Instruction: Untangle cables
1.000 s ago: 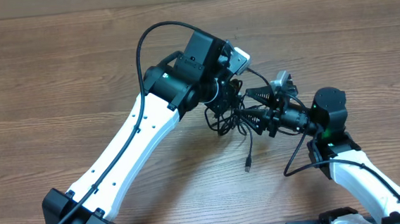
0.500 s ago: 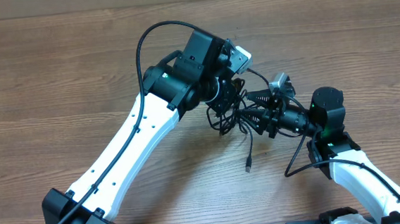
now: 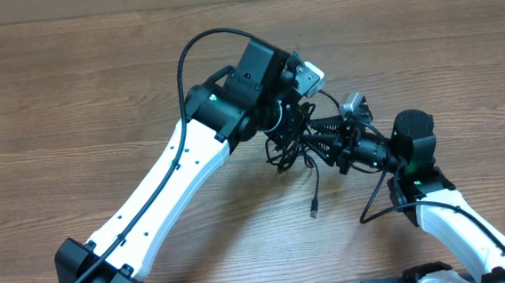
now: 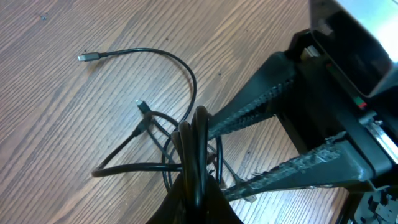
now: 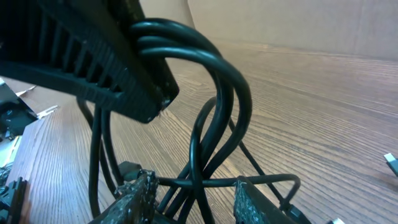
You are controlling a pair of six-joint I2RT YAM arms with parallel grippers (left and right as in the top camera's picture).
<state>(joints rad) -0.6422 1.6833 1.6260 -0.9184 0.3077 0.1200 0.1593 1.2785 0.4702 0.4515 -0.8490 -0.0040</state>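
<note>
The cables [image 3: 287,154] are thin black cords bunched in a tangle between my two grippers. My left gripper [image 3: 289,125] is shut on a bunch of looped strands, seen in the left wrist view [image 4: 198,186] with the loops [image 4: 194,134] standing up out of its jaws. My right gripper [image 3: 314,134] is open, its two fingers straddling several strands of the tangle; in the right wrist view [image 5: 196,190] cords [image 5: 217,87] cross between its fingers. One loose tail ends in a plug [image 3: 314,212] on the table; its silvery plug also shows in the left wrist view [image 4: 83,57].
The wooden table [image 3: 71,101] spreads bare to the left and back. The left arm's white link [image 3: 162,188] runs diagonally from the front left. The right arm's base [image 3: 435,204] sits at the front right, with its own thicker black wire [image 3: 374,200] beside it.
My left gripper has shifted slightly to the right with the bunch of cable still in it. The right gripper is closing around the tangle, almost unmoved.
</note>
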